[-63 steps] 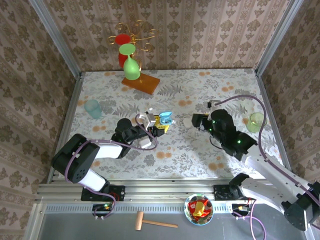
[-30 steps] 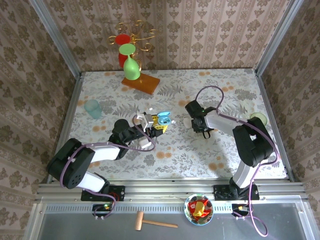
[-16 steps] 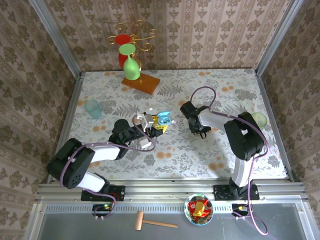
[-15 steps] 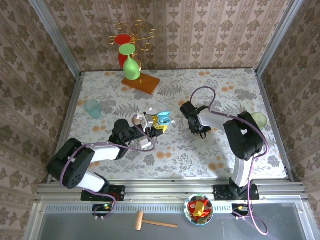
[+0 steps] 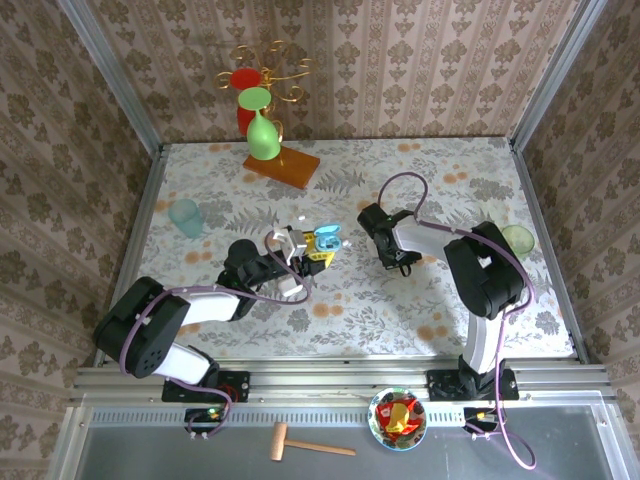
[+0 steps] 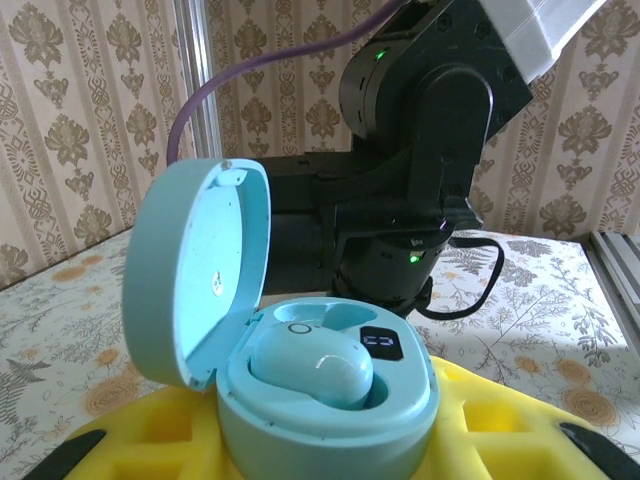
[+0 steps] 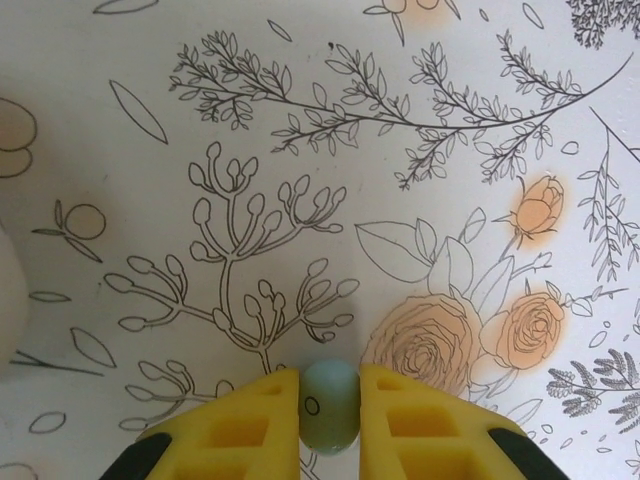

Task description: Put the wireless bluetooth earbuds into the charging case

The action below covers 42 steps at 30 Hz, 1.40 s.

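Observation:
My left gripper (image 6: 325, 445) is shut on a pale blue charging case (image 6: 330, 415) whose lid (image 6: 195, 270) stands open. One pale blue earbud (image 6: 310, 365) sits in the case's near socket; the socket behind it looks empty. In the top view, the case (image 5: 327, 239) is at mid-table, held at the tip of the left gripper (image 5: 316, 252). My right gripper (image 7: 330, 385) is shut on a second pale blue earbud (image 7: 330, 408), pinched between its yellow fingers (image 7: 255, 420) just above the flowered tablecloth. The right gripper (image 5: 388, 256) points down, right of the case.
A whitish rounded object (image 7: 8, 290) lies at the left edge of the right wrist view. A glass rack with a green glass (image 5: 262, 132) stands at the back. There is a teal cup (image 5: 185, 215) at the left, a green cup (image 5: 516, 238) at the right, and a bowl (image 5: 397, 415) and hammer (image 5: 310, 446) below the table's front edge.
The right arm has swung in from the right side and folded toward mid-table, its gripper now down near the cloth. The left arm and the case have stayed put.

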Each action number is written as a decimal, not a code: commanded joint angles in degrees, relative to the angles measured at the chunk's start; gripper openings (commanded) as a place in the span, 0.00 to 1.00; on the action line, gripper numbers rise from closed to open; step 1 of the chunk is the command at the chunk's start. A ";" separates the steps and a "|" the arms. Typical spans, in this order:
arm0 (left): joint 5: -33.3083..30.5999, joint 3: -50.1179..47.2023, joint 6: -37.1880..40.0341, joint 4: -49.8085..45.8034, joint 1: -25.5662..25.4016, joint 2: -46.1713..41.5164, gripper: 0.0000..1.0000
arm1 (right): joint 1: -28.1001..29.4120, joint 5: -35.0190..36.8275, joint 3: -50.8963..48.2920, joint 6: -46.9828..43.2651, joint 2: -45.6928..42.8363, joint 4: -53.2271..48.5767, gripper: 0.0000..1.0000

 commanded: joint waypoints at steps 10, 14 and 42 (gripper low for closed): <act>0.96 -0.48 0.67 1.36 0.74 -0.96 0.28 | -0.23 -27.31 -6.56 -6.54 -26.43 4.39 0.19; 1.87 -0.22 0.41 1.41 0.82 -0.96 0.28 | -0.14 -41.75 -7.10 -7.25 -33.95 7.09 0.19; 6.23 0.48 -3.90 4.15 0.74 -1.40 0.28 | 3.73 -60.21 -2.50 -3.35 -30.84 22.15 0.18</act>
